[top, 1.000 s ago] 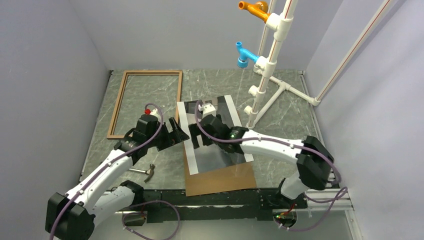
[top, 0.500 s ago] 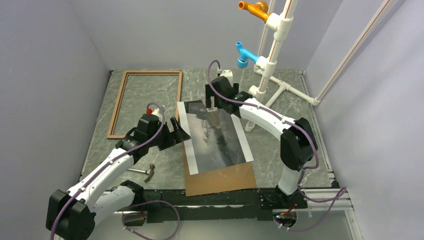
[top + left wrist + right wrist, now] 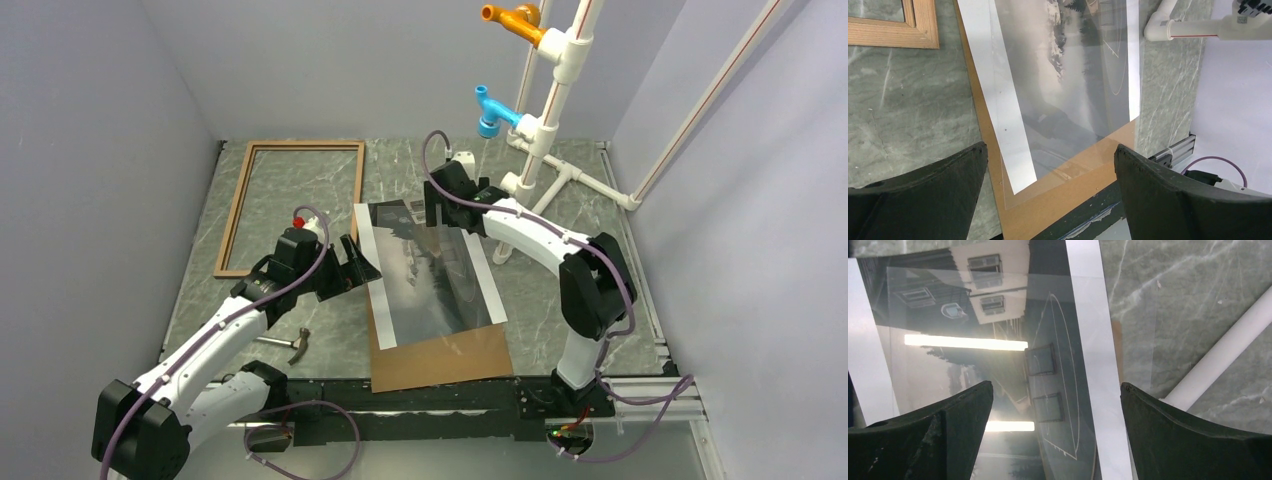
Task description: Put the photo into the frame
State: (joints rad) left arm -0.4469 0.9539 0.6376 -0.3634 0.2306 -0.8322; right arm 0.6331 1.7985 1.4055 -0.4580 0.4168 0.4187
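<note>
backing board (image 3: 445, 362): near edge; hammer (image 3: 292, 343): left of board; pipe stand (image 3: 530, 170): far right

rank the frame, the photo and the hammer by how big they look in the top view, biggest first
1 and 2. the frame and the photo: their outlines look too alike to rank.
3. the hammer: far smaller than either.

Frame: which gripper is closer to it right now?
Left. The left gripper, open, sits by the near right corner of the frame, between it and the photo. The right gripper, also open, hovers over the photo's far end, farther away.
</note>
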